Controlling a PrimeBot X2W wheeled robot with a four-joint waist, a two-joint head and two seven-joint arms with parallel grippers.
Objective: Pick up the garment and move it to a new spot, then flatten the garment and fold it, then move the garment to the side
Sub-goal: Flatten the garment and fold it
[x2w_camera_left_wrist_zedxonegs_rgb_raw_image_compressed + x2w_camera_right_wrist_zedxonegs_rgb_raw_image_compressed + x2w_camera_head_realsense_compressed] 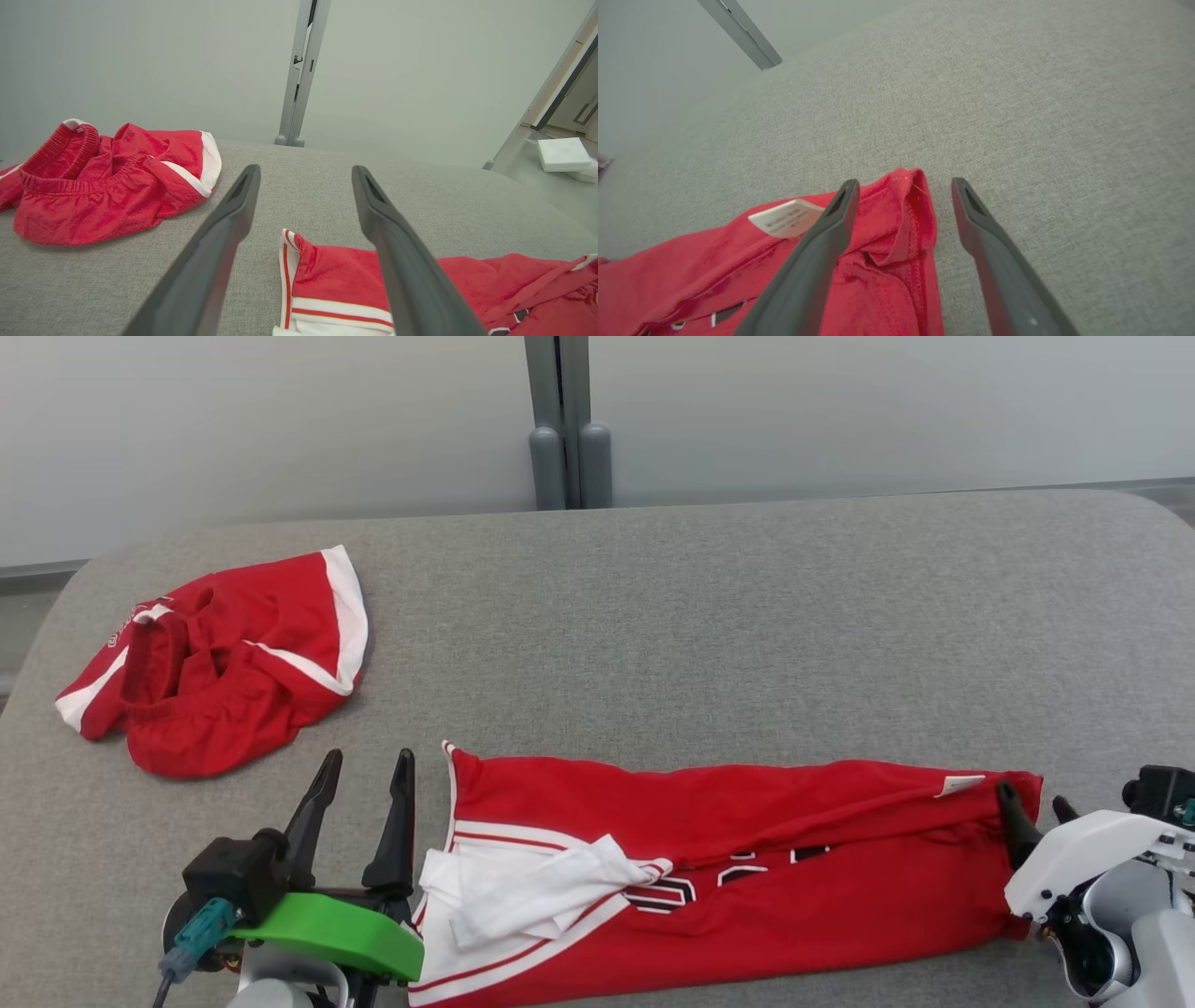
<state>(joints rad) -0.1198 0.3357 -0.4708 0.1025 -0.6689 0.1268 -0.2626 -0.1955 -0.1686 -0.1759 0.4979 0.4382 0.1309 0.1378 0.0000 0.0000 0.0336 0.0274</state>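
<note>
red garment (794, 896) lies lengthwise left to right; right gripper (1032, 798) straddles its right corner, left gripper (369, 758) sits just beside its left end, both with fingers apart.

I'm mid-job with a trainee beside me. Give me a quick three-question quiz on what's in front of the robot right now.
1. True or false: the left end effector and the right end effector are both open, one at each end of the jersey.
2. The shorts lie: A) on the jersey; B) crumpled, apart from it, at the table's far left; C) between an end effector's fingers.
3. Fill in: a small white ___ shows at the jersey's right end.

Key: 1 true; 2 B; 3 label.
</note>
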